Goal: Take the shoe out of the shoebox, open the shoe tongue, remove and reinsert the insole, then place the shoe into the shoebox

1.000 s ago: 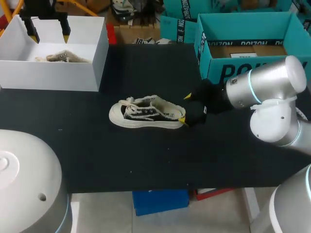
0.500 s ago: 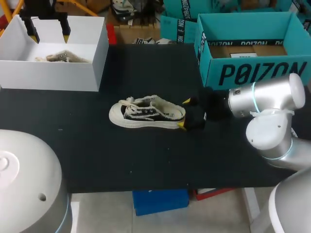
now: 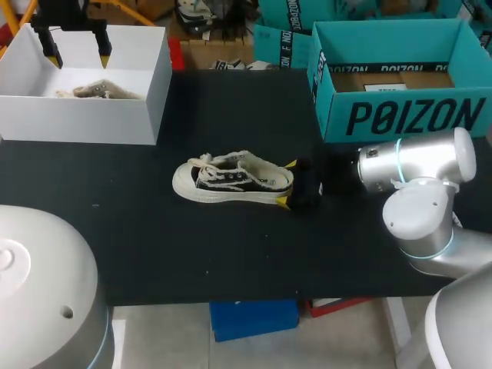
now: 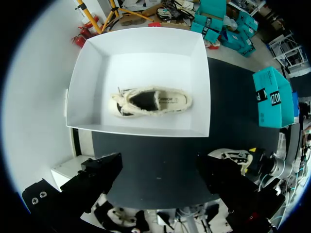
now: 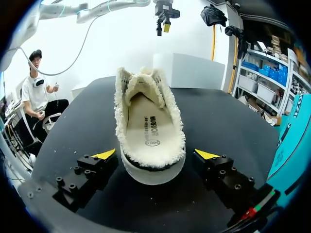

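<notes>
Our cream-and-black fleece-lined shoe (image 3: pixel 231 181) lies mid black bench (image 3: pixel 231 261), already out of the white cardboard shoebox (image 3: pixel 84 123) at the far left corner. Right fingers (image 5: pixel 104 155) straddle its heel, spread; left fingers (image 3: pixel 102 54) hang spread above the box. We judge tongue, insole and return undone.

Looks fluffy and frayed round the rim of the shoe (image 3: pixel 233 181), cloth by the look of it, with a smooth cream insole (image 5: pixel 148 121) inside. Shows a pale, rubbery, slightly glossy sole (image 5: pixel 153 174). Matt black across the table (image 3: pixel 231 254), faintly speckled. Plain smooth card, matt, for the white box (image 3: pixel 84 119); printed card for the teal box (image 3: pixel 400 115). Glossy silver-grey shell on the right arm (image 3: pixel 415 165). Matt black blocks with small screws on the right gripper (image 5: pixel 155 154), yellow at the tips.
</notes>
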You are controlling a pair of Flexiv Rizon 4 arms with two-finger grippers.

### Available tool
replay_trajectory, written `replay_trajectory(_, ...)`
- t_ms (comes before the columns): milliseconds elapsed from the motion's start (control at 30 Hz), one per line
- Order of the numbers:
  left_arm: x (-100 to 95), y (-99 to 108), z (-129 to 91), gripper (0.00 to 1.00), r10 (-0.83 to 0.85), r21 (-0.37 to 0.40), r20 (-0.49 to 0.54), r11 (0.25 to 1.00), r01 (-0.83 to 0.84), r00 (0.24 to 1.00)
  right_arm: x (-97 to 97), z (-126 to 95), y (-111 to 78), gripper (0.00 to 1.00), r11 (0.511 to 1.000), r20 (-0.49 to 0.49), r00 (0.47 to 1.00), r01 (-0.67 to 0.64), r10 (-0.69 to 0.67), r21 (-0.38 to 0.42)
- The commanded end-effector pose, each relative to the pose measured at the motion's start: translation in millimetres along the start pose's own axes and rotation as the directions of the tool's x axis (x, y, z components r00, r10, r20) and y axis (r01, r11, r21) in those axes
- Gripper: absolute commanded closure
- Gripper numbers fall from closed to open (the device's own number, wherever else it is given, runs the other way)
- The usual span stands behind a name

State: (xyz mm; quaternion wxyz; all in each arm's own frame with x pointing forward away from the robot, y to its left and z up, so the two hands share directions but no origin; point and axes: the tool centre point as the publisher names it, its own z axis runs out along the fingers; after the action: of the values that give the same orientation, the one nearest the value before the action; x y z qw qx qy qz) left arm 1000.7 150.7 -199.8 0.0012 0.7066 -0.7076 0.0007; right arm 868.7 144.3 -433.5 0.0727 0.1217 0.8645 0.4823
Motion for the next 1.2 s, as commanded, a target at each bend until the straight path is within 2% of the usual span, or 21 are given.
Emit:
replay_trajectory(33, 0.4, 0, 0, 0.00, -0.001, -0.001, 0.001, 1.000, 0.001, 1.000, -1.3, 9, 0.6, 0.00, 1.000, -0.005, 1.000, 0.000, 0.000, -0.003)
replay_trajectory(433, 0.4, 0, 0, 0.00, -0.001, -0.001, 0.001, 1.000, 0.001, 1.000, 0.4, 22, 4.4, 0.00, 1.000, -0.025, 1.000, 0.003, -0.003, -0.014)
replay_trajectory(667, 0.4, 0, 0, 0.00, -0.001, -0.001, 0.001, 1.000, 0.001, 1.000, 3.4, 28, -3.9, 0.00, 1.000, -0.047, 0.999, -0.008, 0.007, -0.009)
replay_trajectory(700, 0.4, 0, 0, 0.00, -0.001, -0.001, 0.001, 1.000, 0.001, 1.000, 3.5, 28, -5.5, 0.61, 1.000, -0.048, 0.999, -0.011, 0.011, -0.006)
replay_trajectory(733, 0.4, 0, 0, 0.00, -0.001, -0.001, 0.001, 1.000, 0.001, 1.000, 3.5, 29, -7.2, 0.95, 1.000, -0.050, 0.999, -0.013, 0.013, -0.002)
replay_trajectory(767, 0.4, 0, 0, 0.00, -0.001, -0.001, 0.001, 1.000, 0.001, 1.000, 3.4, 29, -8.3, 1.00, 1.000, -0.059, 0.998, -0.017, 0.016, -0.008)
replay_trajectory(1200, 0.4, 0, 0, 0.00, -0.001, -0.001, 0.001, 1.000, 0.001, 1.000, 3.3, 29, -9.3, 1.00, 1.000, -0.062, 0.998, -0.017, 0.017, -0.010)
